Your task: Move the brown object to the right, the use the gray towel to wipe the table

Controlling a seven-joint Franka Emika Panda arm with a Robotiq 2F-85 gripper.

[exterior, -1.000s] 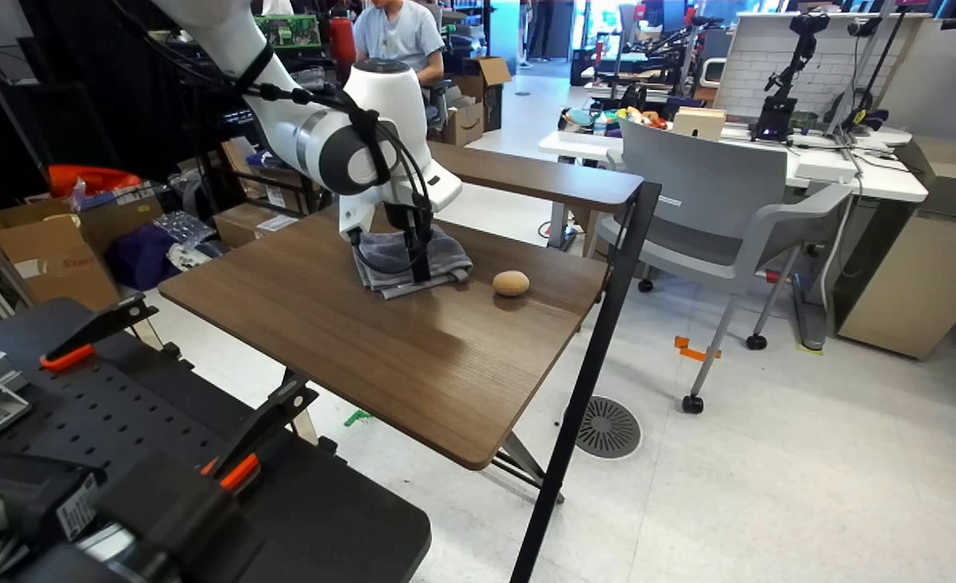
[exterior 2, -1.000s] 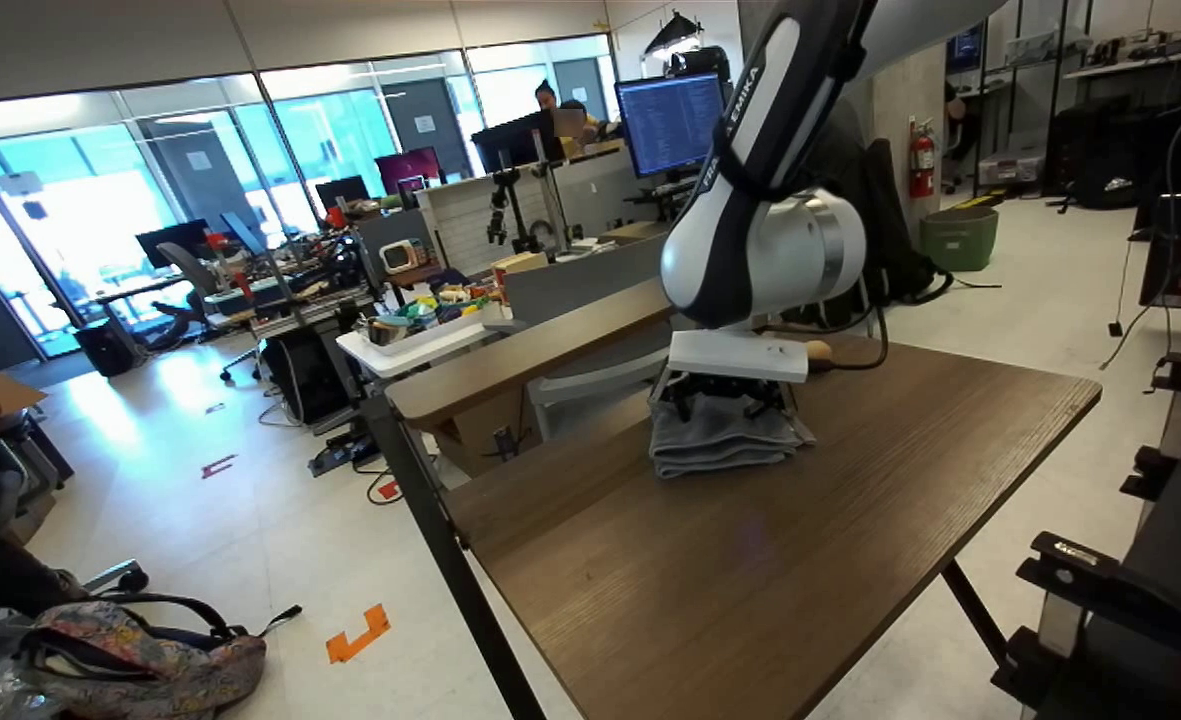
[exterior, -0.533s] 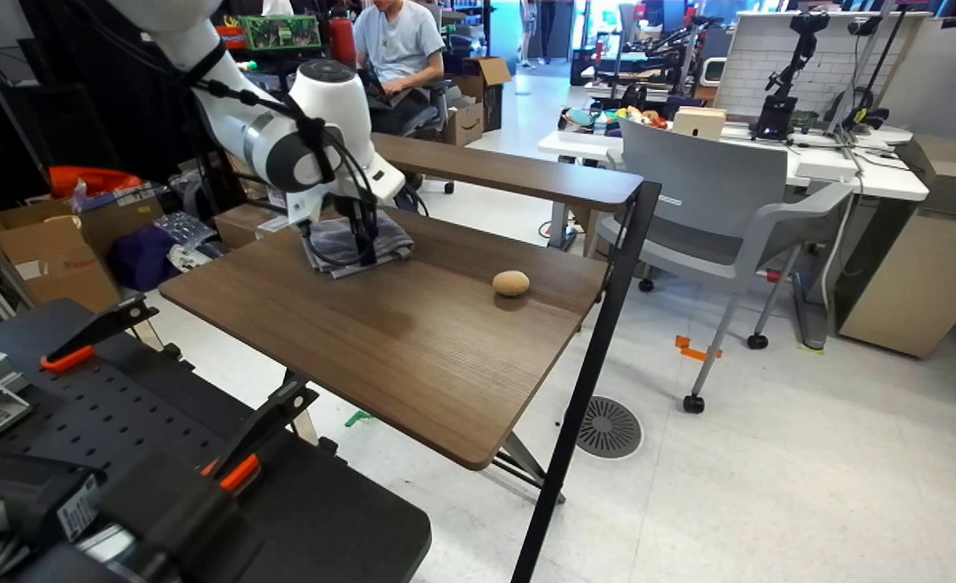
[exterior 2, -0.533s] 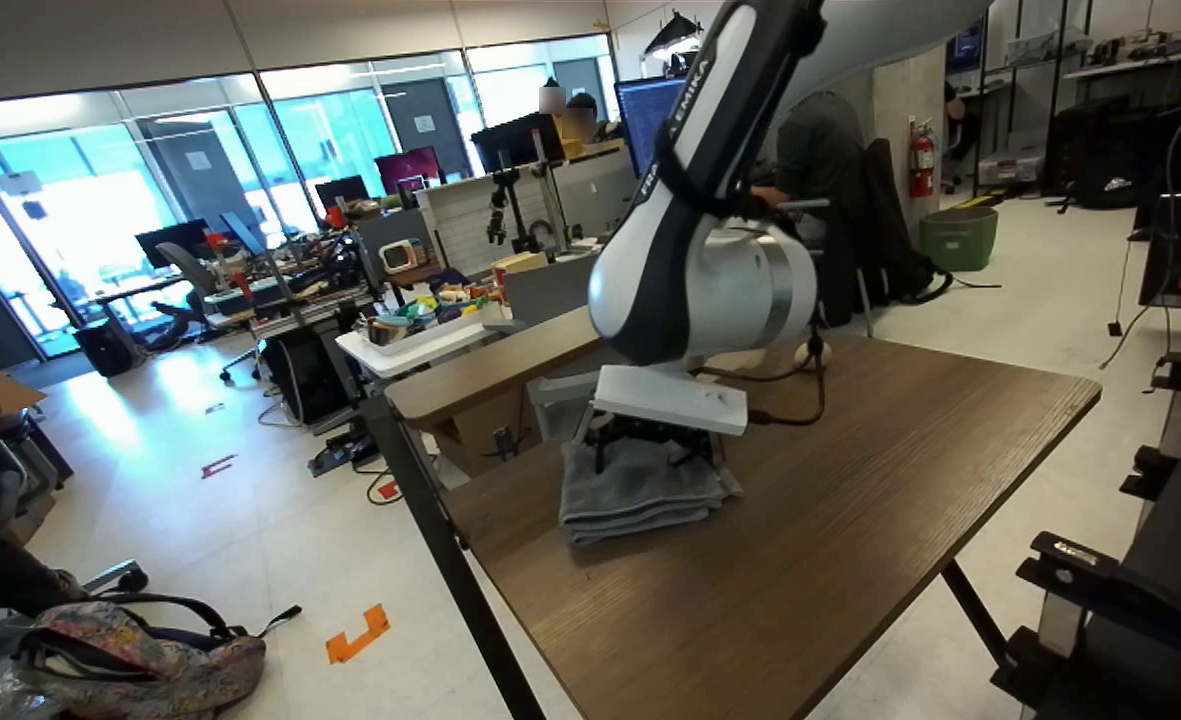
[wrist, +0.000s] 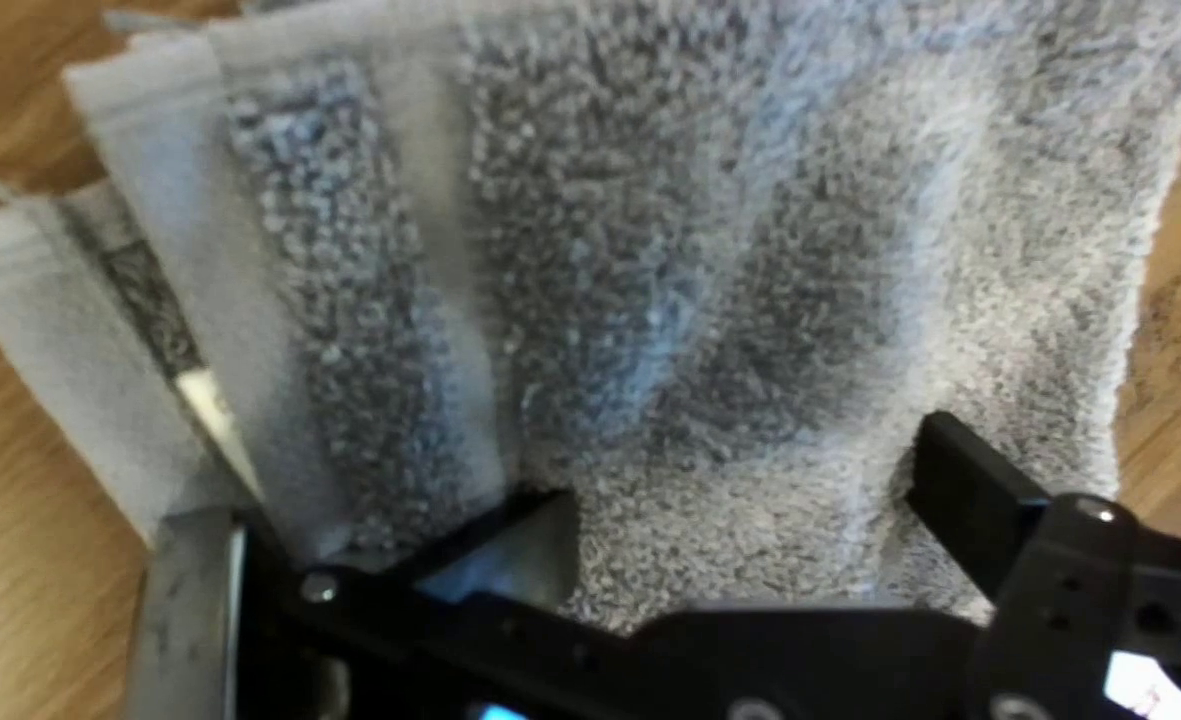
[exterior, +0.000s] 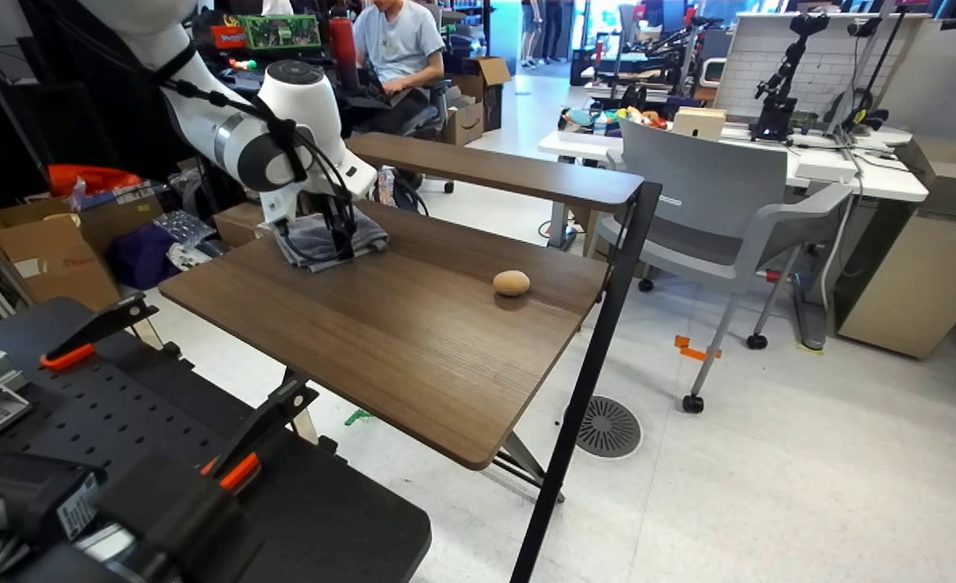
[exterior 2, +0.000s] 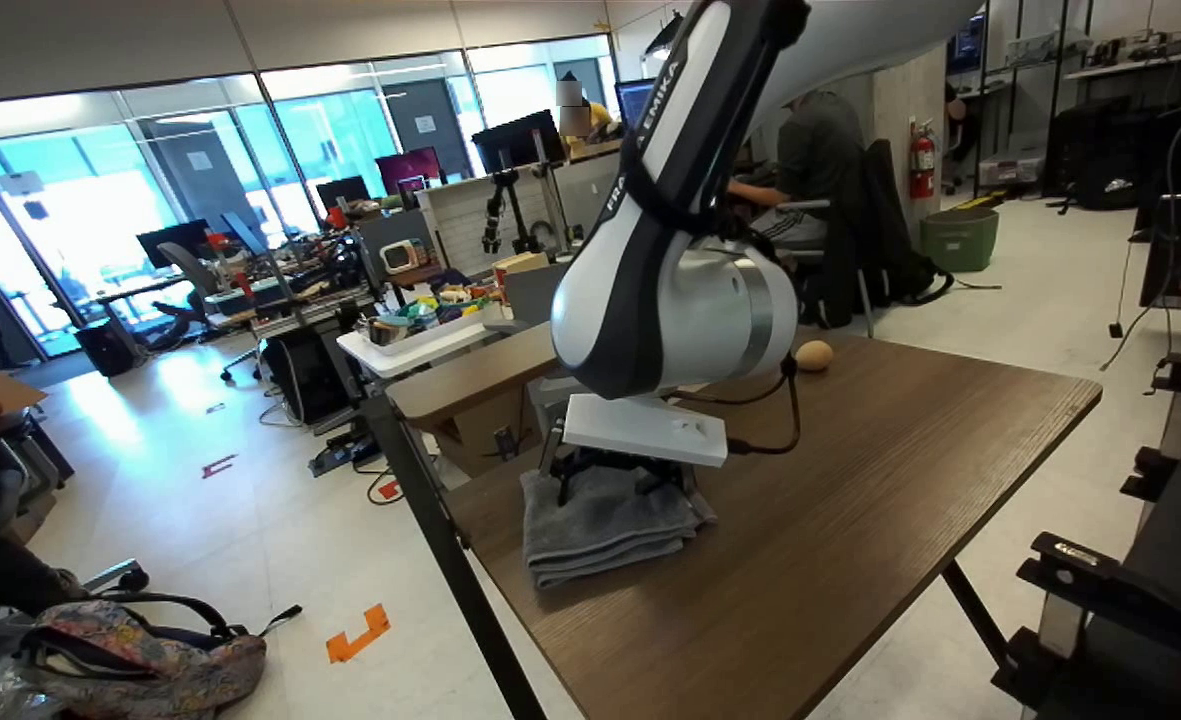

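While the smooth, rounded tan-brown lump (exterior: 511, 282) rests where it lay a second ago on the dark brown wood-grain table (exterior: 413, 340), the folded gray terry towel (exterior 2: 605, 525) with paler stripes has changed position. It has travelled with the black two-fingered gripper (wrist: 747, 475) away from the lump, from near it to well apart, and in an exterior view now lies toward the far left part of the table. The wrist view shows the jaws spread wide, both fingers (wrist: 970, 485) reaching down to the towel's upper face, with loosely rumpled terry between them. No pinched fold is visible; the towel is apparently pressed and dragged rather than clasped.

Judged against the task, relocation of the lump seems complete, since it sits near the right-hand edge of the table in that view, and the towel's displacement probably represents a wiping stroke in progress. Because only downward pressure appears to couple towel and gripper, a lift would likely leave the towel behind, and upper layers may slide over lower ones. A return stroke should stop short of the lump.
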